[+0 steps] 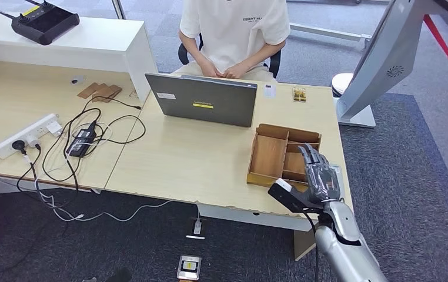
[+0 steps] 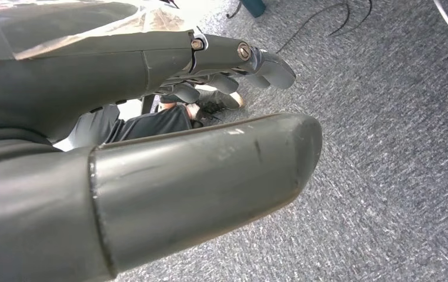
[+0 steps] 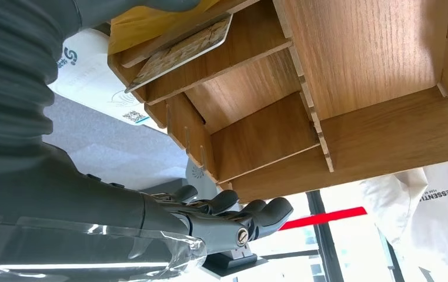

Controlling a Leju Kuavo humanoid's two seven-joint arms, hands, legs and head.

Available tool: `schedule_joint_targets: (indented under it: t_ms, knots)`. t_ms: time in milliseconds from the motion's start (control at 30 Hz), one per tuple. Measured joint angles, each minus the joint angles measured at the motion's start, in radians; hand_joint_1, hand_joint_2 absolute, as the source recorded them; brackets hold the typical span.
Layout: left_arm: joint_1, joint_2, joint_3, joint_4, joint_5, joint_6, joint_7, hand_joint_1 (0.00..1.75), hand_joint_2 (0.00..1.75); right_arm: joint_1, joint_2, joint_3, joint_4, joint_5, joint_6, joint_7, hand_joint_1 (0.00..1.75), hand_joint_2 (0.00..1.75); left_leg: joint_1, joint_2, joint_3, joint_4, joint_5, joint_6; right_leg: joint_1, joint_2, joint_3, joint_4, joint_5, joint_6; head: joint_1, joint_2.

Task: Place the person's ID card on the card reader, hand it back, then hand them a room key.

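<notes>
Our right hand [image 1: 321, 176] hovers over the wooden tray [image 1: 268, 155], fingers apart, gripping nothing.
We judge the room-key step is in hand: next, pinch a card [image 3: 180, 53] lying in the tray's near compartment and pass it to the person [image 1: 233, 35].

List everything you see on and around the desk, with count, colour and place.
Laptop: one, grey, desk centre, facing the person.
Wooden organizer: one, brown, desk right.
Card: one, patterned, in an organizer compartment.
Power strip: one, white, desk left, with black cables.
Controller: one, black, on the white counter.
Person: one, white shirt, seated behind the laptop.
Right robot hand: grey, over the organizer.
Left robot hand: grey, over carpet.
</notes>
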Motion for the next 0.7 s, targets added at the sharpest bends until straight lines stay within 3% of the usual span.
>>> schedule_joint_targets:
  t_ms: [700]
  knots:
    - [0.011, 0.001, 0.0, 0.0, 0.003, 0.005, 0.0, 0.0, 0.0, 0.016, -0.023, -0.008, 0.002, 0.003, 0.003, 0.0, 0.01, 1.75, 0.0, 0.0, 0.0, 0.0, 0.0, 0.0, 0.0, 0.0, 0.0, 0.0, 0.0, 0.0, 0.0, 0.0]
